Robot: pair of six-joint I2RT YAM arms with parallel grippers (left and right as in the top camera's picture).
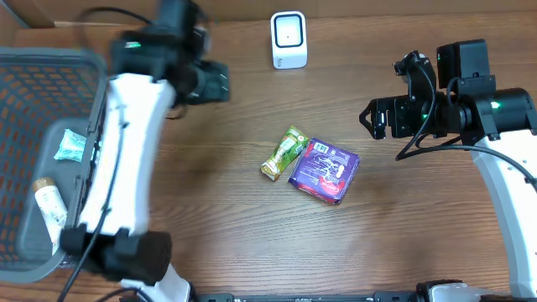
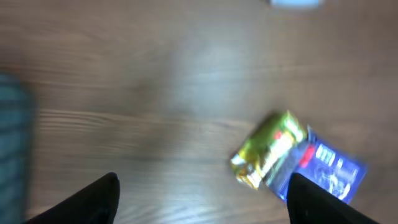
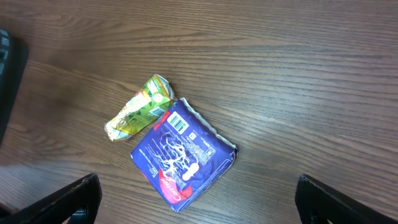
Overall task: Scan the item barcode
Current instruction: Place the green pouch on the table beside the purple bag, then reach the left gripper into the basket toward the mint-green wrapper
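1. The task's things, a crumpled green-and-gold foil snack wrapper (image 1: 284, 153) and a flat purple plastic packet (image 1: 325, 170), lie touching each other at the middle of the brown wooden worktop (image 1: 252, 243). The wrapper is on the left.
2. The small white box-shaped barcode scanner (image 1: 289, 39) stands at the far edge of the worktop, well apart from both items.
3. The left end effector (image 2: 203, 190) hovers above bare wood, left of the wrapper. Its fingers are apart and nothing is between them. Its view is blurred.
4. The right end effector (image 1: 372, 119) hangs to the right of the packet, fingers spread wide and empty.
5. The grey mesh basket (image 1: 50, 57) at the left edge holds a pale teal sachet (image 1: 71, 145) and a cream tube (image 1: 50, 205).
6. The step in hand looks like choosing and reaching for the next item, since neither arm carries anything.
7. The right wrist view shows a white patch (image 3: 179, 124) on the packet's upper face that looks like its barcode.
8. The next move calls for one arm to descend over a single item and close on its edge without dragging the neighbour.
9. That item then needs lifting to the scanner with its code turned towards the scanner's face.
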